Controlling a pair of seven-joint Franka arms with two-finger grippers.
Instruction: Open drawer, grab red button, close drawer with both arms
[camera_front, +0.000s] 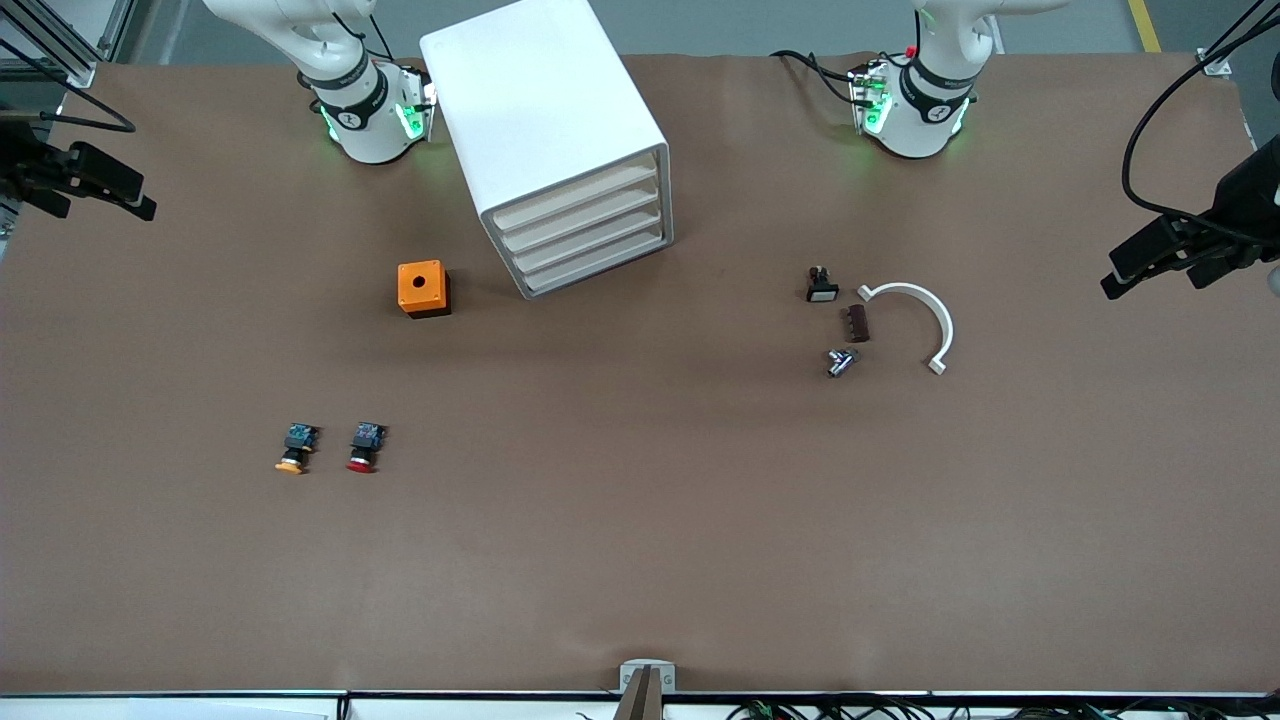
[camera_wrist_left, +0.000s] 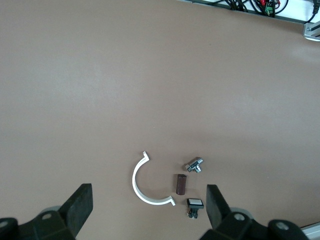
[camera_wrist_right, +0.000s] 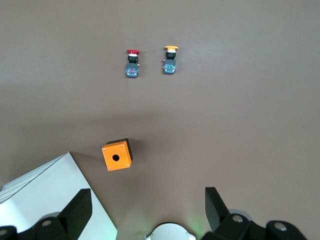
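**Both arms wait high as drawer stays shut and button lies on open table**

The white cabinet (camera_front: 553, 130) stands at the robots' end of the brown table (camera_front: 640, 560), its four beige fronts angled toward the front camera. The drawer (camera_front: 574, 195), uppermost of the four, sits flush and closed. An orange cube (camera_front: 423, 288) with a hole rests just beside the cabinet, toward the right arm's end.

The button (camera_front: 364, 446), red cap down toward the front camera and blue rear part up, lies at about seven o'clock from the cube, well apart from it and nearer the front camera. Its orange-capped twin (camera_front: 296, 447) lies just beside it at nine o'clock, apart and not touching.

Toward the left arm's end, a white half-ring (camera_front: 920, 318) curves around a small brown block (camera_front: 856, 323), with a small black switch (camera_front: 821, 285) at eleven o'clock from the block and a metal fitting (camera_front: 841, 361) at six o'clock.

The left gripper (camera_wrist_left: 149, 210) hangs over that cluster, fingers spread wide and holding nothing. The right gripper (camera_wrist_right: 148, 212) waits over the table well out to the cube's side of the cabinet, likewise agape and empty.
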